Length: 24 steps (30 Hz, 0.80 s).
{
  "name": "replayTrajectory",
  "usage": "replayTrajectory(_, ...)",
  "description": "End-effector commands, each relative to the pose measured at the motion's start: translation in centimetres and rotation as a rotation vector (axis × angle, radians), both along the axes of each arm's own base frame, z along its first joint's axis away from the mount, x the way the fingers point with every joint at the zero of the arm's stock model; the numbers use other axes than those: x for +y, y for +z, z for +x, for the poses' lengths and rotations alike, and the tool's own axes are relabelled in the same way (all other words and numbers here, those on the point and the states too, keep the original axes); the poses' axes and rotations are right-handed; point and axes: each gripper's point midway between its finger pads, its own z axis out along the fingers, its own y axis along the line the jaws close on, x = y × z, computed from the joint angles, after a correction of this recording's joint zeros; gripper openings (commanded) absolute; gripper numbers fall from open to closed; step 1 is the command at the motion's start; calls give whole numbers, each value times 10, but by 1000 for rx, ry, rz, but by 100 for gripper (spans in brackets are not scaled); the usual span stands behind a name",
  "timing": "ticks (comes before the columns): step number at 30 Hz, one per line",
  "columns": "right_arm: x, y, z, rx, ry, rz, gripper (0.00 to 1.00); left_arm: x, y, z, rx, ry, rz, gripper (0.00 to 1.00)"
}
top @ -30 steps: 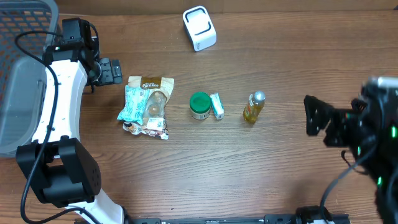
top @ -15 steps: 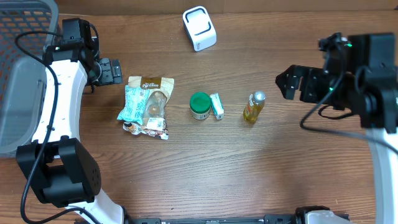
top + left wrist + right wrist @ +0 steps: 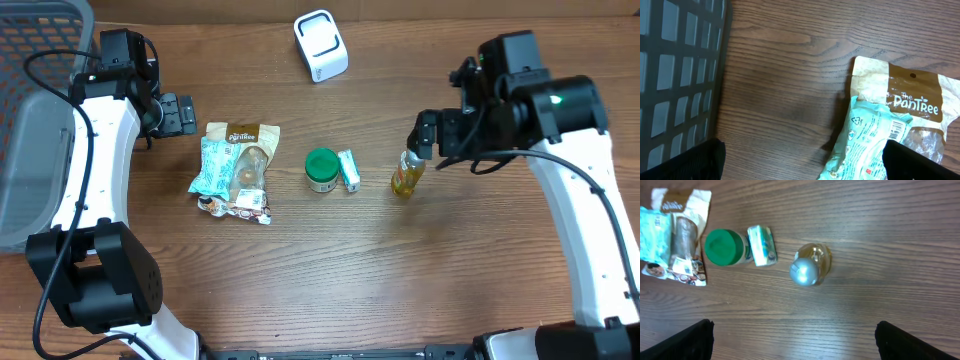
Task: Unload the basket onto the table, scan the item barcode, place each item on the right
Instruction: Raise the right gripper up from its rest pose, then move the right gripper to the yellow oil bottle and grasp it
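**Right arm posed over bottle; nothing gripped yet**

The right gripper (image 3: pixel 795 342) is held above the table (image 3: pixel 330 280) with its jaws spread fully apart and nothing between them. The bottle (image 3: pixel 811 266), yellow liquid under a silver cap, is seen almost end-on in the right wrist view, so it is judged to stand upright. It is framed close to the middle of the open jaws, and this placement is read as an alignment for a grasp from above. On that basis the bottle is taken to be the item for scanning.

The bottle stands apart from its neighbours. The small box (image 3: pixel 348 170) lies just beside the green-lidded jar (image 3: pixel 321 169), to the bottle's left in the overhead view. Room for the fingers is thus left on both sides.

The scanner (image 3: pixel 320 45) is set at the far edge, well apart from the bottle. A lift and carry is judged to be required. No barcode can be made out on the bottle.

The left gripper (image 3: pixel 802 162) is likewise wide open and empty, parked between the basket (image 3: pixel 680 75) and the brown pouch (image 3: pixel 910 95). A teal packet (image 3: pixel 870 145) is overlapped on that pouch.
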Motion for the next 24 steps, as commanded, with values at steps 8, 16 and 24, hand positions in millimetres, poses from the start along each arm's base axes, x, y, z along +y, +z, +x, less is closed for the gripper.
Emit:
replayTrajectory(8, -5, -23, 19, 26, -93, -116, 100, -1, 14, 3, -35, -20, 6, 100)
replayTrajectory(16, 1, -51, 24, 114, -148, -98, 97, -1, 14, 3, -35, -20, 6, 100)
replayTrajectory(24, 1, -80, 21, 155, -150, -111, 90, -1, 14, 3, -35, -20, 6, 100)
